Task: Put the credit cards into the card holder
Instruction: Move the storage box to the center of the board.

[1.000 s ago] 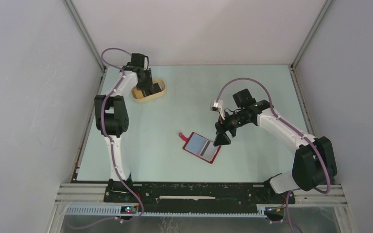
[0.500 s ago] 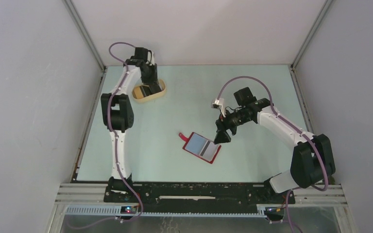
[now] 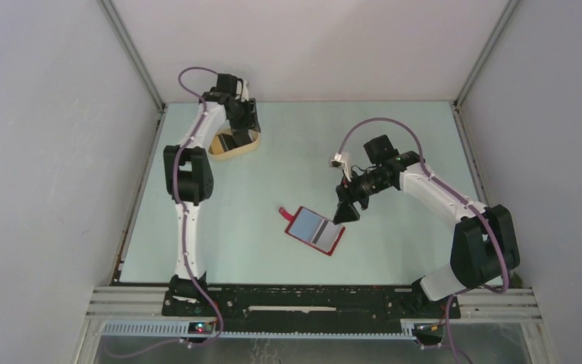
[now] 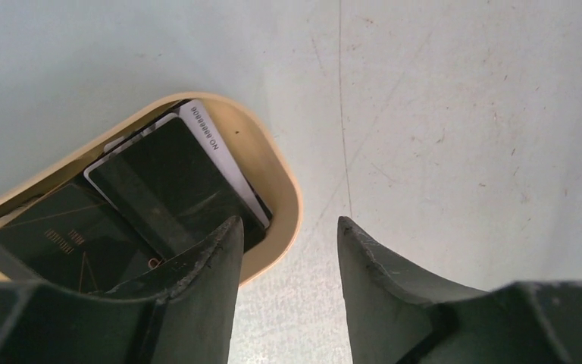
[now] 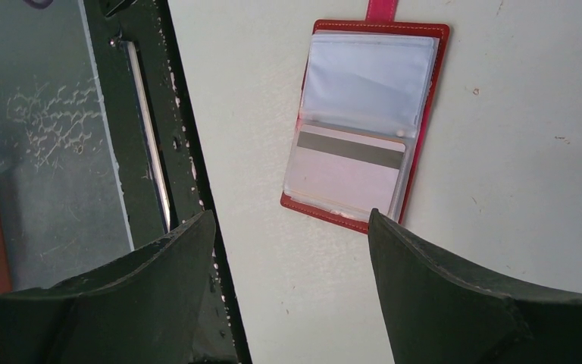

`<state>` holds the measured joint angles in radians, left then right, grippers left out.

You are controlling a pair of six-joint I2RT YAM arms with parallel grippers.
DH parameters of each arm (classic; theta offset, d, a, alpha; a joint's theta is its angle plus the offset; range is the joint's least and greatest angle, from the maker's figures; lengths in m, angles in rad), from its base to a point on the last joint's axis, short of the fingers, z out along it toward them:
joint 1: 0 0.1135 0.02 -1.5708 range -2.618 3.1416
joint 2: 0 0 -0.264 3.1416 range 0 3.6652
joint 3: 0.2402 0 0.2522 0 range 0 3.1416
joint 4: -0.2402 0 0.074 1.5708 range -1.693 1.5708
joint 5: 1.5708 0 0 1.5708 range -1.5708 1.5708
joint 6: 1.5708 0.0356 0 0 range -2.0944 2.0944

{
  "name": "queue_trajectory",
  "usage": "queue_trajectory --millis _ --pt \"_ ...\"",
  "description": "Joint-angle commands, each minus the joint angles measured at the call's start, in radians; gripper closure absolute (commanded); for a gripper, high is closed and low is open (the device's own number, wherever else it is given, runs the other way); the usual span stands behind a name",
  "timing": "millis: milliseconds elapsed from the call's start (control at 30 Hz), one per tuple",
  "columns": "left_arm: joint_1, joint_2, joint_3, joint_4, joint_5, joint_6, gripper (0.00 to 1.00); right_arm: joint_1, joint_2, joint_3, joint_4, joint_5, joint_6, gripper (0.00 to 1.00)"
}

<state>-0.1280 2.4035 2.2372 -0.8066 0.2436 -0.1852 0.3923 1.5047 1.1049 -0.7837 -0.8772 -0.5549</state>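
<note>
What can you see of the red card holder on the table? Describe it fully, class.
The card holder lies open and flat on the pale table, near its middle. Its cover is red, with a pink tab at one end. Inside are clear plastic pockets: one looks empty, the other holds a pale card with a grey stripe. The right gripper, fingers open, hangs over one edge; it is not touching the holder.

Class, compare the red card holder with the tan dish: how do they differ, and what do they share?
The card holder is red, flat and rectangular; the dish is tan, oval and rimmed. The card holder shows one card tucked inside; the dish holds several loose, overlapping cards. Both hold cards.
</note>
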Motion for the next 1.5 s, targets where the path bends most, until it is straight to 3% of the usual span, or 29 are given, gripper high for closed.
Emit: queue_trajectory --millis 0,300,600,867,1167,1467 --pt "-0.018 0.025 0.075 0.027 -0.005 -0.026 0.44 -0.006 -0.009 0.042 -0.011 -0.010 -0.001 0.17" --pt "-0.041 0.021 0.060 -0.018 -0.069 -0.022 0.48 -0.015 -0.021 0.048 -0.019 0.009 -0.010 0.17" --pt "-0.076 -0.013 -0.048 -0.037 -0.083 0.010 0.67 -0.037 -0.043 0.052 -0.025 0.021 -0.010 0.17" --pt "-0.094 -0.075 -0.147 -0.021 -0.083 0.030 0.70 -0.074 -0.038 0.054 -0.038 0.000 -0.025 0.17" --pt "-0.110 -0.235 -0.413 0.052 -0.006 0.052 0.82 -0.074 0.008 0.074 -0.080 -0.031 -0.057 0.17" --pt "-0.197 -0.459 -0.784 0.217 0.032 0.021 0.80 -0.074 0.045 0.094 -0.124 -0.085 -0.087 0.18"
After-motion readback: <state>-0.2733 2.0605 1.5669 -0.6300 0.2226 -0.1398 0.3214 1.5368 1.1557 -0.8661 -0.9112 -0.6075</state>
